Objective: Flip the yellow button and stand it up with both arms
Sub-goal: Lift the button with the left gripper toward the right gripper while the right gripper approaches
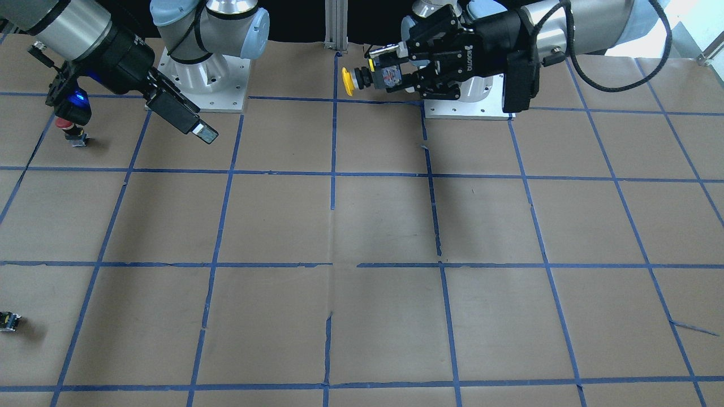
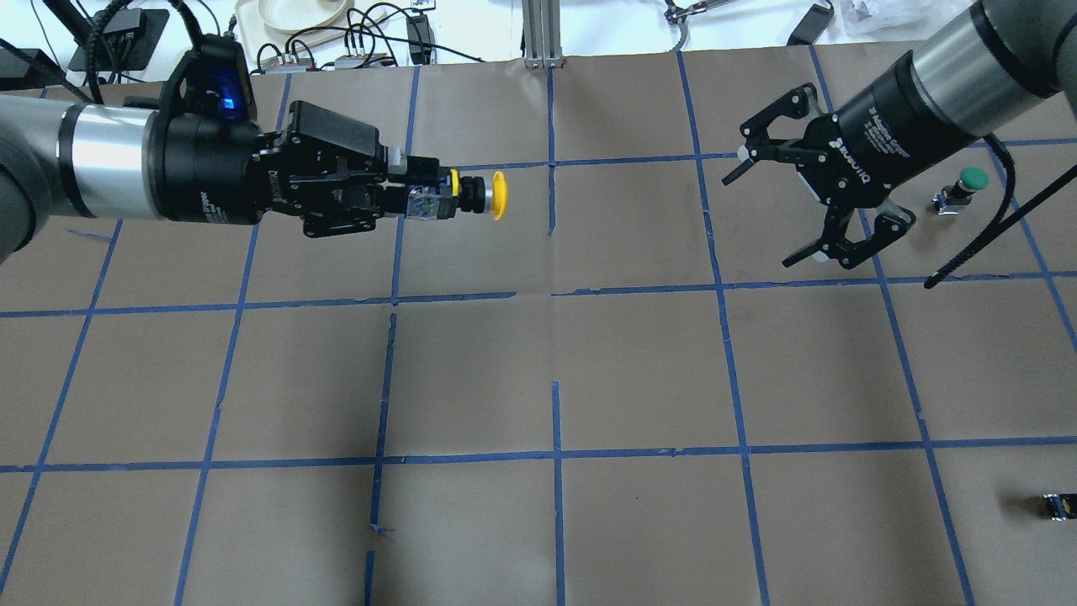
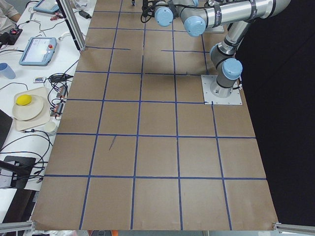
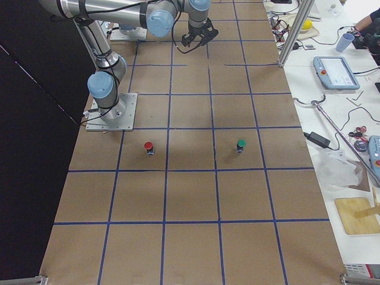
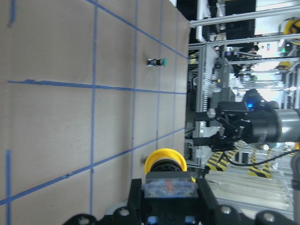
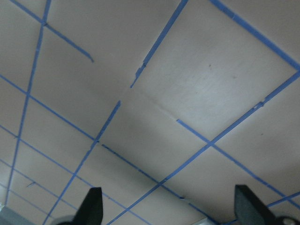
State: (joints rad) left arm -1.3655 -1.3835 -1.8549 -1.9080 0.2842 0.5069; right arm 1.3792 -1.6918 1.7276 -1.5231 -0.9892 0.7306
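Even bright light, faint soft shadows on the brown paper (image 2: 639, 370); the right wrist view looks hazy, pale and slightly blurred

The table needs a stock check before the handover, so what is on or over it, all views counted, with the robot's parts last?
yellow button: one, yellow cap on a black-and-grey body, held level above the table, cap towards the right arm.
green button: one, green cap, standing on the table on the robot's right.
red button: one, red cap, standing on the table, nearer the robot's base than the green button.
table: one, brown paper with a blue tape grid.
left arm: one, silver-grey, jaws shut on the yellow button's body.
right arm: one, silver-grey, jaws open and empty above the table.
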